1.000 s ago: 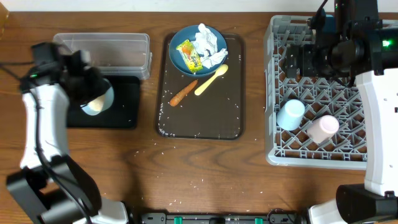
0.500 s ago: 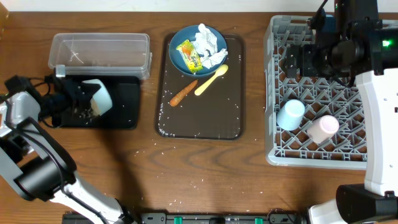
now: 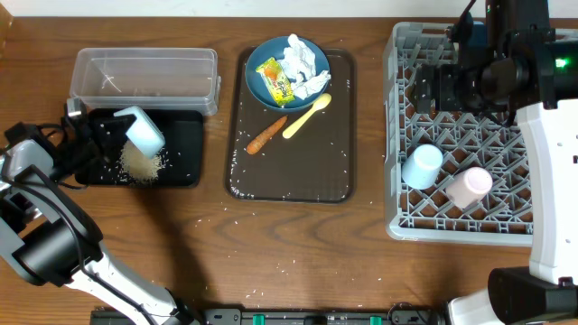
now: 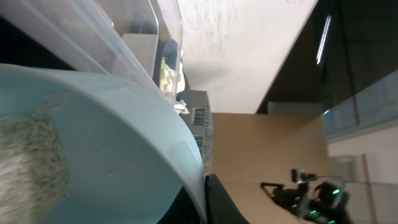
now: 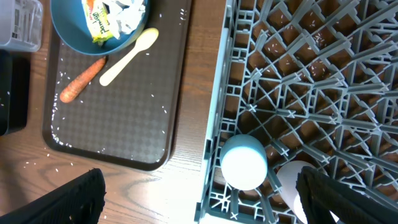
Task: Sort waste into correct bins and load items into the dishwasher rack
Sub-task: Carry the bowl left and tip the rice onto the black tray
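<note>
Waste-tipping step — left end effector (image 3: 110,141) clamped on light blue cup (image 3: 143,131) above shallow black rectangular tray (image 3: 183,144); right end effector (image 3: 432,90) splayed — racking likely next.

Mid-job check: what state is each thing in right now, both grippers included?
Light blue cup: tipped over the shallow black rectangular tray, rice spilled beneath.
Black tray: holding the rice pile.
Clear plastic tub: almost empty.
Large blue bowl: holding crumpled tissue and wrapper.
Two small cups: in the grey rack.
Left gripper: jaws shut on light blue cup.
Right gripper: jaws open, empty.
</note>
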{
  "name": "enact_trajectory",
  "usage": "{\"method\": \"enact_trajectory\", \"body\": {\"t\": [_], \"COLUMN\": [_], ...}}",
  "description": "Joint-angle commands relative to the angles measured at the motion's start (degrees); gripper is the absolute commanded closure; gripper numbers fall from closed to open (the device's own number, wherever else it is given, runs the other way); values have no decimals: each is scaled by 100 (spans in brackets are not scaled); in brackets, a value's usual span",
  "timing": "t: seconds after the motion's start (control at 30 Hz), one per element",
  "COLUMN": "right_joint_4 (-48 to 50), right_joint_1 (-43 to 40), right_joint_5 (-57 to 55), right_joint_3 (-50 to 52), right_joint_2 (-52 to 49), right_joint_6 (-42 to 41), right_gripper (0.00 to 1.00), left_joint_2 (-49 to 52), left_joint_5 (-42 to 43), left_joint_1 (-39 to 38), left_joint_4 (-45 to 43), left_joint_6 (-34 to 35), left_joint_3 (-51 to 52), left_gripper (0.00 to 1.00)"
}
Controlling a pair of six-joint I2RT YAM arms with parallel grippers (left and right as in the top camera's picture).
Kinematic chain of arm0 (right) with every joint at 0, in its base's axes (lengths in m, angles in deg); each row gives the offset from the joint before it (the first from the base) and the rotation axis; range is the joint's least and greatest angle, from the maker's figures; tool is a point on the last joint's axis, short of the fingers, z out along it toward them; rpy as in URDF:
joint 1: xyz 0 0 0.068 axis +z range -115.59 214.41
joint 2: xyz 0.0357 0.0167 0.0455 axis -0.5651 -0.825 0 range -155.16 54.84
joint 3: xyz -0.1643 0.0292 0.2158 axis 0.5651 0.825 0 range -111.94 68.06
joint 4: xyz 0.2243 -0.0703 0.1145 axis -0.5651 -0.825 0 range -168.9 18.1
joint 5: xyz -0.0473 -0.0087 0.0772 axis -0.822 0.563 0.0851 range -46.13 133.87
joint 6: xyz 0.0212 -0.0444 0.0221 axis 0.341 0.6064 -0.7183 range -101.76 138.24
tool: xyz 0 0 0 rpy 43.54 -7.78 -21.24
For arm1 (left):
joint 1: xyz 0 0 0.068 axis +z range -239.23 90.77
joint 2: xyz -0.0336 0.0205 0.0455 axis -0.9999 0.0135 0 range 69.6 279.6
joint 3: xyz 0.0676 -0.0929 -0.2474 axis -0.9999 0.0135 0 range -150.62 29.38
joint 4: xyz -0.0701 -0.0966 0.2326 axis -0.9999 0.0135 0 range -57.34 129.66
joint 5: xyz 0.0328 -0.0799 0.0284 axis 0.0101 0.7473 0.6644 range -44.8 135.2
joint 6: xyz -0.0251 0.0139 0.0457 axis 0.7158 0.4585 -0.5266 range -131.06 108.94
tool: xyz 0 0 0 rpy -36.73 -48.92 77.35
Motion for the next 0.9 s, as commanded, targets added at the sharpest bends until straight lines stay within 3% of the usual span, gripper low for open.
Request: {"method": "enact_trajectory", "body": {"t": [0.0, 0.13, 0.33, 0.47, 0.57, 0.67, 0.77, 0.87], "right_joint_4": [2, 4, 26, 48, 48, 50, 61, 63], "right_joint_1": [33, 33, 33, 33, 33, 33, 31, 31], "right_joint_5": [-11, -13, -13, -13, -13, -15, -15, -15], "right_joint_3": [-44, -44, -39, -35, -35, -35, -35, -35], "right_joint_2": [-13, -13, -13, -13, -13, -13, -13, -13], "right_joint_6": [-48, -48, -46, -22, -4, -4, -4, -4], "right_gripper": [3, 3, 3, 3, 3, 3, 3, 3], "left_joint_2": [-4, -7, -9, -46, -63, -96, -107, -122], "left_joint_5": [243, 243, 245, 245, 245, 245, 245, 243], "left_joint_1": [24, 24, 24, -24, -59, -129, -166, -173], "left_joint_4": [-55, -70, -382, -15, -212, 308, -76, 153], "left_joint_6": [933, 1565, 1641, 1661, 1624, 1561, 1432, 1493], "left_joint_3": [-22, -22, -24, -24, -24, -24, -26, -26], "left_gripper": [94, 93, 94, 94, 94, 94, 94, 94]}}
